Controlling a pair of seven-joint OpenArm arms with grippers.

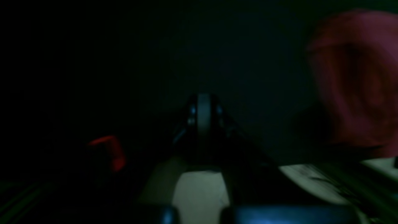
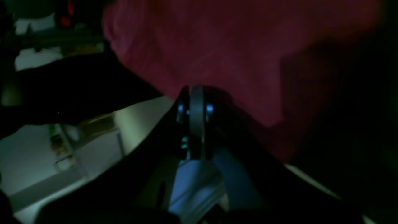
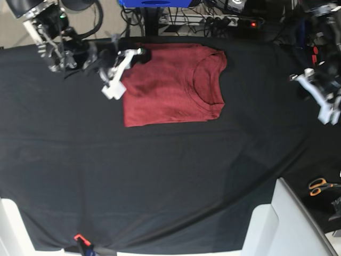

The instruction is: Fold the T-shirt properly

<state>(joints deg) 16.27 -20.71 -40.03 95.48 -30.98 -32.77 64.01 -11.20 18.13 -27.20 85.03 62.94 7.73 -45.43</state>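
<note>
1. The T-shirt (image 3: 170, 85) lies flat on the far middle of the surface (image 3: 160, 181), already folded into a compact rectangle. Its collar sits at the right end and its sleeves are tucked out of sight.

2. By the look of it, the step in hand is finishing: either one more fold to halve the rectangle, or letting it rest. If another fold is made, the left edge would best be carried across to meet the collar end, with edges matched before release.

3. The right tool (image 3: 113, 88) hangs just beside the shirt's left edge. Its jaws are pressed together and nothing is visibly pinched. In the right wrist view the red cloth fills the space just beyond its tips. To take a corner it would need to spread first, then pinch both layers so that the lower one does not trail.

4. The left tool (image 3: 326, 109) is well apart, off to the right, also pressed together and empty. It could pin the collar end.

5. Orange-handled scissors (image 3: 321, 186) lie near the right edge, clear of the work.
</note>
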